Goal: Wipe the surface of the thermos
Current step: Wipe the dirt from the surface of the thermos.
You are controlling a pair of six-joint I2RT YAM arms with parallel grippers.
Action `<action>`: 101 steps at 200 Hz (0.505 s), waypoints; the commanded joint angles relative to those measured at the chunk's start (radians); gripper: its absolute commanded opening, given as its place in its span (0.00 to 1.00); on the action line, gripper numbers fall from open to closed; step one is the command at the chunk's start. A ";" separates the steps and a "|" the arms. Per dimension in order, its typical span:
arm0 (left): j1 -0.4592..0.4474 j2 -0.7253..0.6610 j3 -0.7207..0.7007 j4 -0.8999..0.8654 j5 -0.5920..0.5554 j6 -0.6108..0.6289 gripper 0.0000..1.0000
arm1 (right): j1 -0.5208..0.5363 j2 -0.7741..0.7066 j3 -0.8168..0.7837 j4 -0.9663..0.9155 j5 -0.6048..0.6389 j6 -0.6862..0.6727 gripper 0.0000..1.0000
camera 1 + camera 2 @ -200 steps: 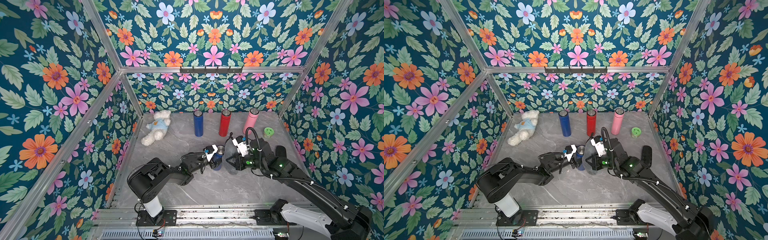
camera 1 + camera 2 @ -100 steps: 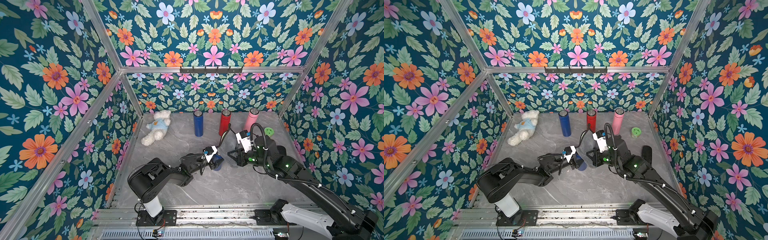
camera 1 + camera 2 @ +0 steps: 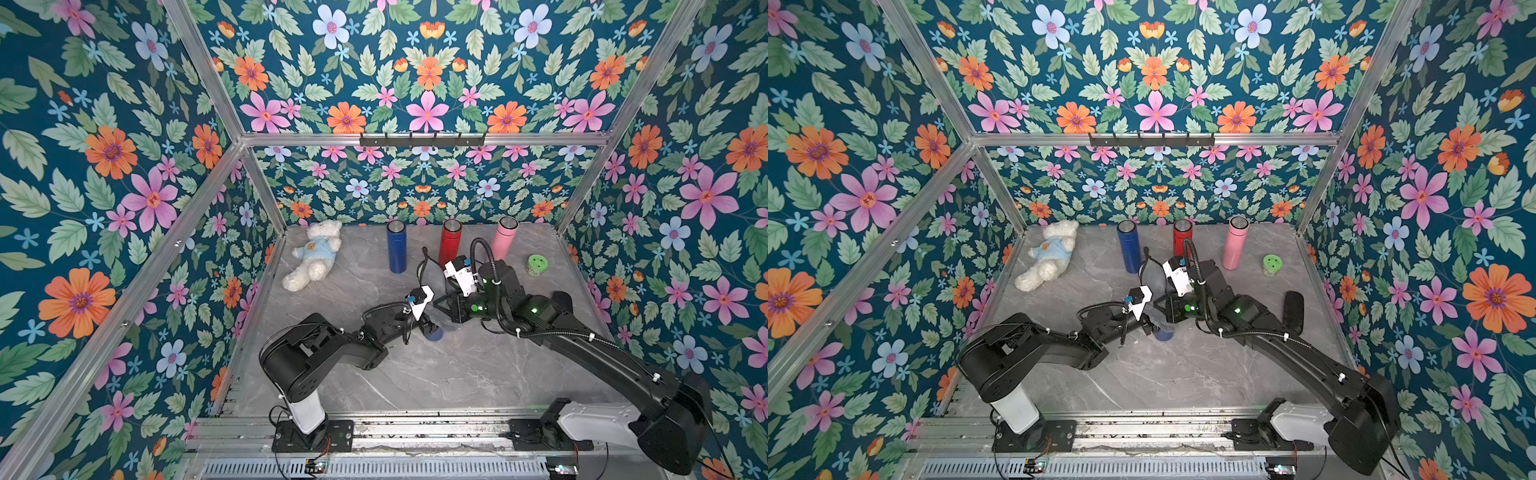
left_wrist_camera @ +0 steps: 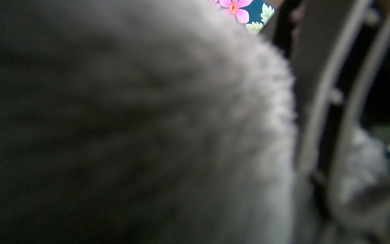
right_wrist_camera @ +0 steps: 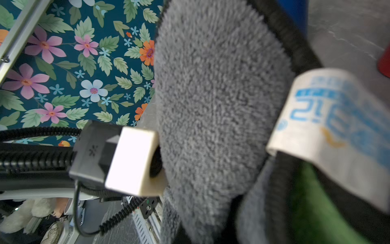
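My left gripper (image 3: 424, 323), jaws part-spread, clasps the smooth navy cylindrical thermos (image 3: 434, 333) from its 9 o'clock, near the centre of the marbled table (image 3: 436, 374). My right gripper (image 3: 441, 306), pinched tight at 1 o'clock, drapes a fuzzy grey microfibre cloth (image 5: 211, 105) over its top.

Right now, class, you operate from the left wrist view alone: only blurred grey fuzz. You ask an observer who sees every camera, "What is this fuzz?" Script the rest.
Observer: A grey cloth, pinched in the shut right gripper.
Operator: And my left gripper?
Observer: It grips a thermos; only its blue base shows beyond the cloth.
Operator: What stands behind?
Observer: A blue thermos, a red thermos and a pink thermos, upright by the back wall.
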 commanded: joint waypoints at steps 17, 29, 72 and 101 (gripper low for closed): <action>-0.013 0.011 -0.018 0.108 0.113 0.011 0.00 | -0.006 0.090 0.006 0.006 0.140 -0.023 0.00; -0.013 0.010 -0.025 0.119 0.110 0.005 0.00 | -0.006 0.090 -0.010 0.006 0.151 -0.023 0.00; -0.004 0.000 -0.041 0.125 0.101 -0.005 0.00 | -0.005 -0.058 -0.145 -0.049 0.178 0.005 0.00; 0.003 0.005 -0.038 0.126 0.096 -0.003 0.00 | -0.005 -0.158 -0.215 -0.087 0.200 0.019 0.00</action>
